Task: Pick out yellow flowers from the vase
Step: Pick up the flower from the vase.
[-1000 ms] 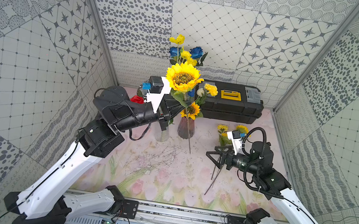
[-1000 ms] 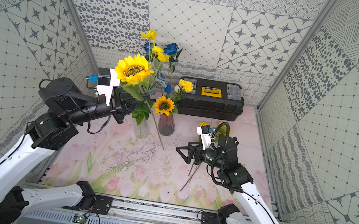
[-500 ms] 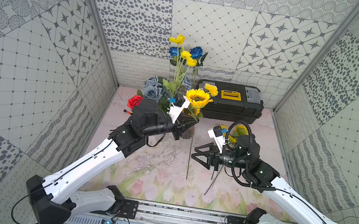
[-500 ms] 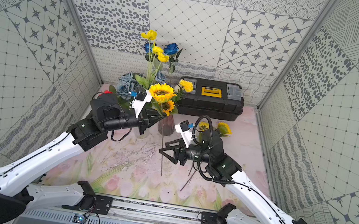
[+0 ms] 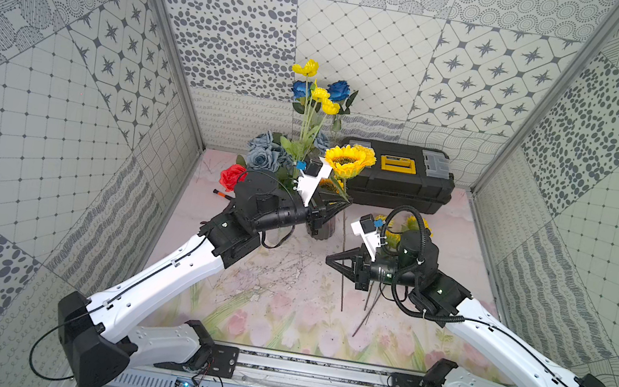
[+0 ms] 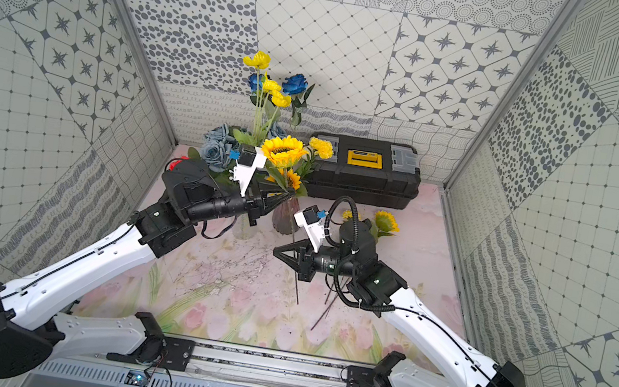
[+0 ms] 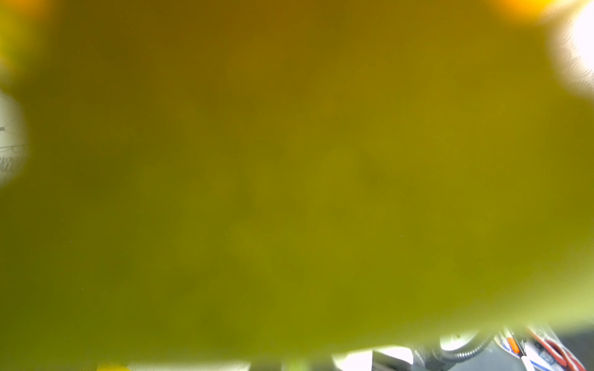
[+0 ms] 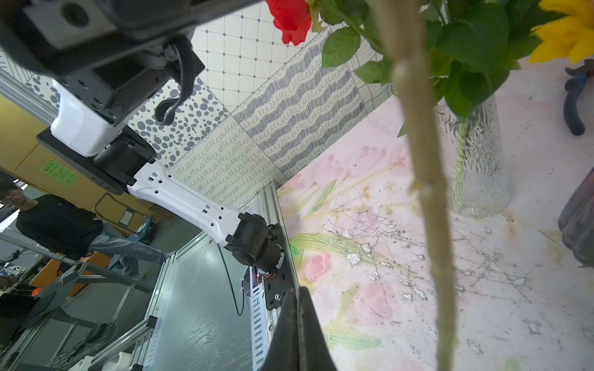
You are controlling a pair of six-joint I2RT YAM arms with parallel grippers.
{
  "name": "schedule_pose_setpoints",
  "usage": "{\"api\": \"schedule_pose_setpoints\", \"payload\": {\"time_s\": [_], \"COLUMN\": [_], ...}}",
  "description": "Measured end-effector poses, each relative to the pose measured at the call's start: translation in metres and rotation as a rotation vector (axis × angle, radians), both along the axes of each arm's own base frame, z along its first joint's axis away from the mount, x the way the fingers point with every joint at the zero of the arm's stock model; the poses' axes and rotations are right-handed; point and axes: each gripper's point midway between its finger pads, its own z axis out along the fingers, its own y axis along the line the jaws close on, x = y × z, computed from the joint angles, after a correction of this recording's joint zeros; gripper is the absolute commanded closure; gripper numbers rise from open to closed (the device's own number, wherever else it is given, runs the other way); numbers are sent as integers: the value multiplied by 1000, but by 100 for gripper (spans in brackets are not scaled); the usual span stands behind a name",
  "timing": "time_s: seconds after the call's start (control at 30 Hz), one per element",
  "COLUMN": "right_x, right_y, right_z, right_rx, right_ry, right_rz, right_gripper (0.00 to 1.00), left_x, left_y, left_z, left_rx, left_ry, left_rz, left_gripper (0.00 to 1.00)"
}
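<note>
1. Your left gripper (image 5: 343, 205) was pressed together on the stem (image 5: 345, 229) of the large sunflower (image 5: 346, 160), just beside the dark vase (image 5: 321, 228). The bloom sat above the gripper and the stem hung down toward the tabletop (image 5: 285, 283).
2. Your right gripper (image 8: 299, 308) was pressed together with nothing between its jaws; the stem ran past beside it.
3. The left wrist view gave only a yellow-green blur.
4. The yellow spray (image 5: 310, 70) stood tallest at the back, beside the blue roses (image 5: 341, 90). The yellow pompom (image 6: 321, 148) and the small sunflower (image 6: 291, 178) sat above the dark vase.
5. The loose sunflowers (image 6: 387, 220) lay on the tabletop behind your right arm, near the toolbox (image 5: 399, 175).
</note>
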Motion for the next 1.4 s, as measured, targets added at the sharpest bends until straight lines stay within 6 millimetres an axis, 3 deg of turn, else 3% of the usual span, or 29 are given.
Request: {"api": "schedule_pose_setpoints", "payload": {"time_s": [0.23,0.4,0.47,0.5,0.67,0.9,1.2,1.3,1.4], "right_x": [5,9,10,10,3,1,22,29,33], "right_y": [-1,-1,-2,-2,-11,-34,-28,-18,-11], "right_z": [0,0,0,0,16,37,12,-1,-13], "right_rx": [-3,-4,-4,-3,22,8,-77,-102,-122], "right_ry": [-7,-13,-10,-8,-51,-155,-145,-118,-93], "right_rz": [-30,-54,-59,-60,-72,-158,-213,-193,-176], "right_gripper": [100,100,52,43,36,33,38,47,68], "left_x": [-1,-2,-3,-3,-4,-5,-7,-7,-8], "left_y": [0,1,1,2,2,3,3,1,0], "left_z": [5,7,9,10,15,14,16,17,15], "left_rx": [-12,-13,-16,-17,-17,-5,-2,-1,1], "left_ry": [-2,-7,-10,-12,-22,-10,-5,-5,-2], "left_rz": [-4,-5,-5,-6,-5,-5,-16,-24,-32], "left_gripper": [87,93,94,94,95,97,97,97,96]}}
